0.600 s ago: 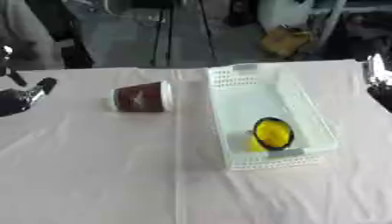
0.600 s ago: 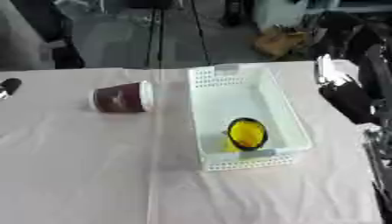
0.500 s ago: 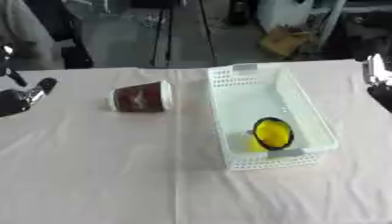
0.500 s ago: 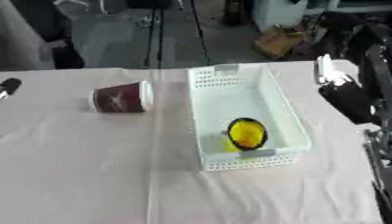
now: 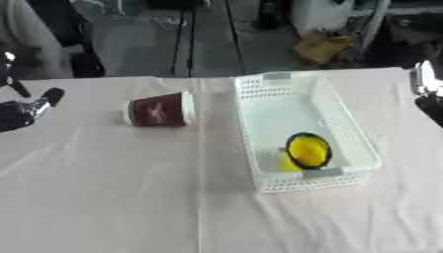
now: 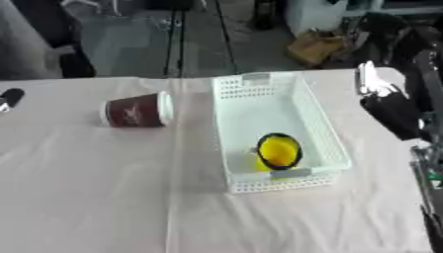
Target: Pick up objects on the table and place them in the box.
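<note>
The cup [image 5: 158, 109] lies on its side on the surface [image 5: 104, 197], well apart from the box [image 5: 303, 129], with bare cloth all round it. The box's far half is free; a yellow thing [image 5: 306, 150] fills its near end. The left hand [image 5: 26, 109] hangs left of the cup, the right hand [image 6: 389, 106] right of the box.

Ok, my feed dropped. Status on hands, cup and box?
Left hand at table's left edge, right hand right of box, neither holding anything. Cup on its side left of box. Yellow item already inside. Nothing in the way.
</note>
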You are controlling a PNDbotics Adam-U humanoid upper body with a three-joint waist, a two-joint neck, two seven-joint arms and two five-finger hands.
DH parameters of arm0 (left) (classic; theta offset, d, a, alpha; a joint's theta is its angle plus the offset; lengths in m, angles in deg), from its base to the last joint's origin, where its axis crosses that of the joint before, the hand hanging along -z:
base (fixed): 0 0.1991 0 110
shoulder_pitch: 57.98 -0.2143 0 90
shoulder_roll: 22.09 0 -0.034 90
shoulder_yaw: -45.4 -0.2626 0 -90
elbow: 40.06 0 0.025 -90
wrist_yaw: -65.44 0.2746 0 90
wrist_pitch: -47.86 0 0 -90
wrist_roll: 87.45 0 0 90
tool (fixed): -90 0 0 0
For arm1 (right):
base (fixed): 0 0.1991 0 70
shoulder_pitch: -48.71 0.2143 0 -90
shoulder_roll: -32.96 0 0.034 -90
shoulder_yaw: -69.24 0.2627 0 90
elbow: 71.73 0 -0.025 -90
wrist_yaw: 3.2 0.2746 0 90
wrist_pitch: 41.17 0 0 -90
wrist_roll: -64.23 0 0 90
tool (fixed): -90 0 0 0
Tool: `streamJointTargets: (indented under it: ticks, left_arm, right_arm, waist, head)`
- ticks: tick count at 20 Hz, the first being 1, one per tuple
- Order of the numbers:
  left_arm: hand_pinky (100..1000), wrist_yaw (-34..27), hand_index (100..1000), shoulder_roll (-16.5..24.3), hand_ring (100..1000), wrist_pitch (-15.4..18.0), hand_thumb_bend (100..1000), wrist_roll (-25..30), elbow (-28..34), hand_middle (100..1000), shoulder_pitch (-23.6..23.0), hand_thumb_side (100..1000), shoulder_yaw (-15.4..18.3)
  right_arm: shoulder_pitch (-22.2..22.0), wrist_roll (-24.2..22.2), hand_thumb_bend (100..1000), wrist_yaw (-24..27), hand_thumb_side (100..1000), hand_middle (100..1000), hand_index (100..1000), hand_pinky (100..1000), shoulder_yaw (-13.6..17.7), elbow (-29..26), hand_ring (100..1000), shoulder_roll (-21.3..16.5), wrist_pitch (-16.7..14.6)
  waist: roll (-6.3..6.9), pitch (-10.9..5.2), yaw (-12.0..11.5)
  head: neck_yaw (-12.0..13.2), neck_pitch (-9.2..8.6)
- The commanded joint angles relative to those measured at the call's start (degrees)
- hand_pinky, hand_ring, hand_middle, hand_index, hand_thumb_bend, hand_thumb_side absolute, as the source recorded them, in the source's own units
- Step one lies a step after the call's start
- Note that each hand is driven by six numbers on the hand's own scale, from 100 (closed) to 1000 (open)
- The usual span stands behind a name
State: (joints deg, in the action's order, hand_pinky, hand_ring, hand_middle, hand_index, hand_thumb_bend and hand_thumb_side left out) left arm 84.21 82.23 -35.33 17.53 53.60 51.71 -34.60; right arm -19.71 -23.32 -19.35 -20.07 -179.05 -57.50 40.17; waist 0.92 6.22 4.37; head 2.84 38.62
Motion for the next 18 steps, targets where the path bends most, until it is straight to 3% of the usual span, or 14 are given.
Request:
streamJointTargets:
  ticks: [1,10,14,15,18]
  left_arm:
    - [524,0.32,923,2.28,852,0.05,502,0.15,0.64,754,0.98,409,0.23]
    - [534,1.14,922,2.87,852,0.25,513,1.06,-0.18,757,1.70,414,-0.26]
    - [550,2.39,921,5.02,852,2.11,526,3.05,-2.89,759,3.53,419,-2.14]
    - [589,2.72,920,5.56,851,2.62,547,3.48,-3.67,769,4.11,459,-2.63]
    - [642,5.10,918,9.34,850,3.74,590,5.94,-7.74,779,7.73,499,-6.45]
  right_arm:
    - [0.48,-0.06,100,-0.34,510,780,896,578,0.43,-0.75,643,-0.80,-0.08]
    - [0.49,-0.05,100,-0.33,511,781,897,578,0.41,-0.73,643,-0.86,-0.08]
    - [0.49,-0.16,100,-0.31,512,780,897,578,0.35,-0.71,643,-0.86,-0.10]
    - [0.53,-0.25,100,-0.29,513,780,897,578,0.22,-0.71,643,-0.90,-0.12]
    - [0.80,-0.52,100,-0.16,515,780,897,577,-0.10,-0.70,642,-0.87,-0.22]
  waist:
    - [-0.01,-0.82,-0.02]
    - [0.06,-0.77,0.12]
    - [0.15,-0.79,0.32]
    - [0.29,-0.79,0.61]
    - [0.42,-0.62,1.45]
  head:
    - [0.24,0.00]
    - [0.26,0.05]
    - [0.31,0.06]
    - [0.52,-0.02]
    - [1.03,-0.28]
